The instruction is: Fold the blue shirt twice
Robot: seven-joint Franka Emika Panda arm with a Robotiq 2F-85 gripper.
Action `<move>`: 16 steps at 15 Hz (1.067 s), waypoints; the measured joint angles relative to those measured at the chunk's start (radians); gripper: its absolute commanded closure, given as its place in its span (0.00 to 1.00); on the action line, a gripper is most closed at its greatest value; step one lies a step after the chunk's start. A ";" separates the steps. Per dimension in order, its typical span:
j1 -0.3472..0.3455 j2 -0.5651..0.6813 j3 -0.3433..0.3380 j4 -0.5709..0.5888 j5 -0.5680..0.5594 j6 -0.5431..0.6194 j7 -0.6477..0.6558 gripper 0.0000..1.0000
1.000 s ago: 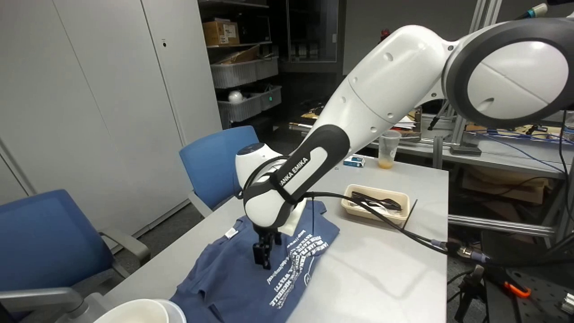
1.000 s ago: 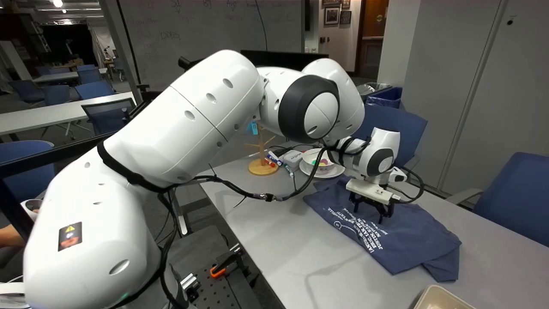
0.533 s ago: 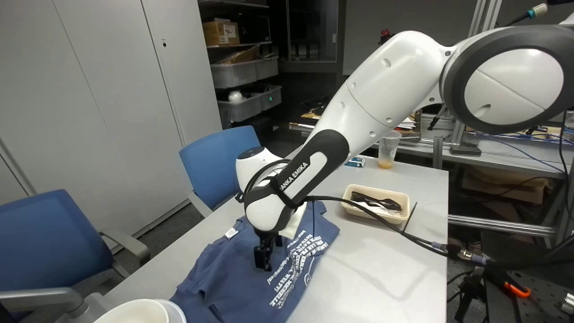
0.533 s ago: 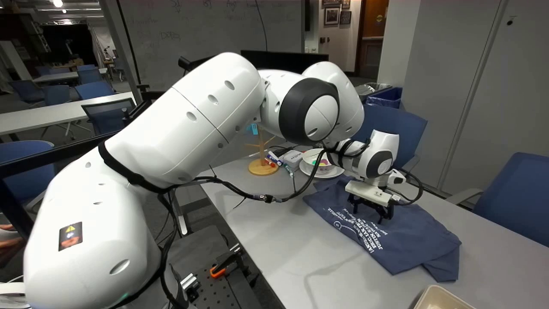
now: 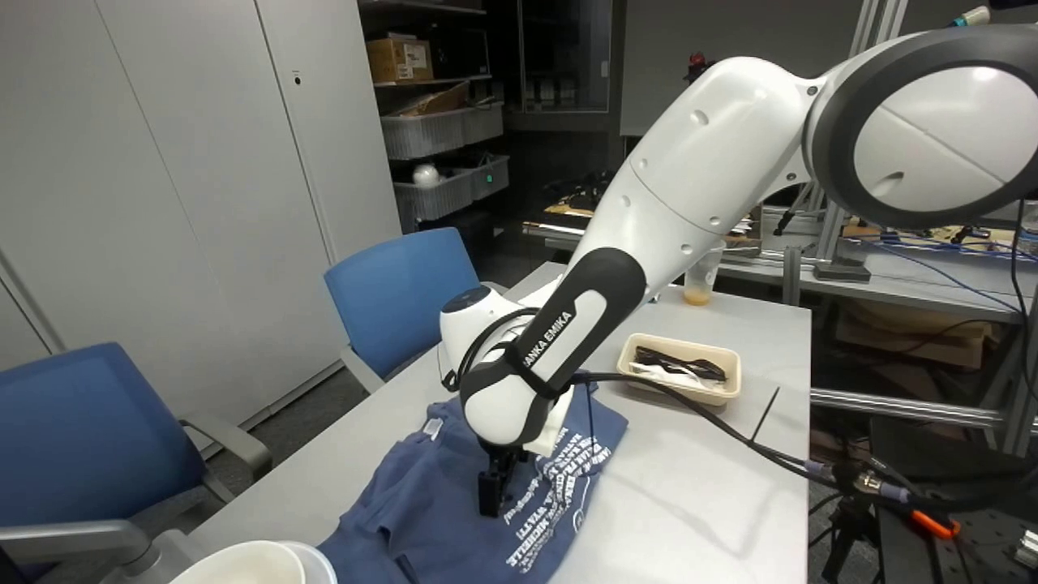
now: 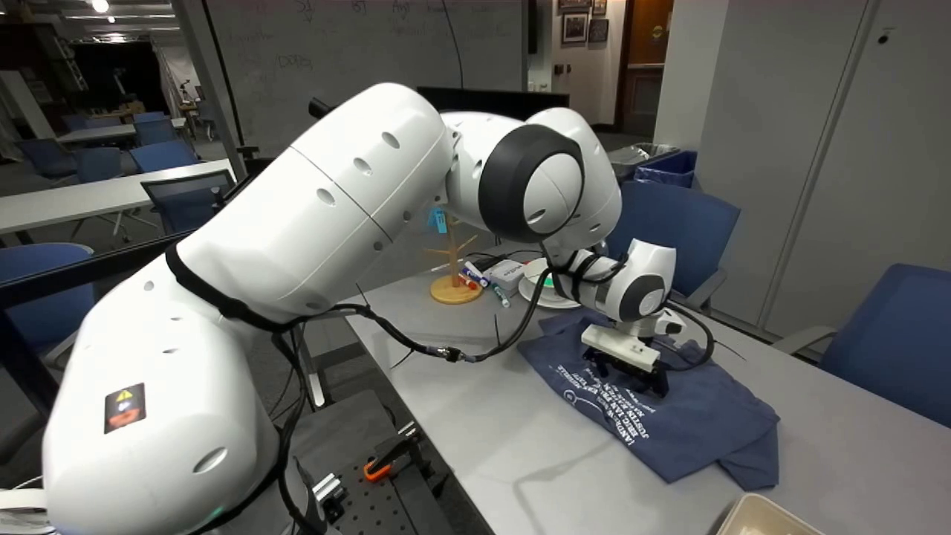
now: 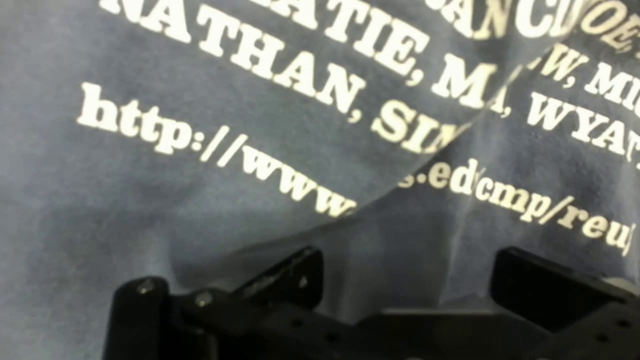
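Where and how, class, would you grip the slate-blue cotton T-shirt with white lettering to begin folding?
Probably the small jutting flap nearest the cream rectangular tray, approached from above. The T-shirt lies low and spread on the grey tabletop; that flap sticks out, giving the open black tool an edge to pinch.

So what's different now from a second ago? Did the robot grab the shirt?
The jaws went lower and moved back toward the robot's big shoulder, and the blue shirt slid the same way. No grab shows, and nothing was let go: the jaws still stand wide apart. The cream tray and the blue chairs stayed put.
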 measured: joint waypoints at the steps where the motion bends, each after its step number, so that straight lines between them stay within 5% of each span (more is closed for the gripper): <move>1: 0.002 -0.013 -0.001 -0.027 0.000 0.011 0.004 0.00; 16: 0.041 -0.251 -0.016 -0.531 0.000 0.239 0.073 0.00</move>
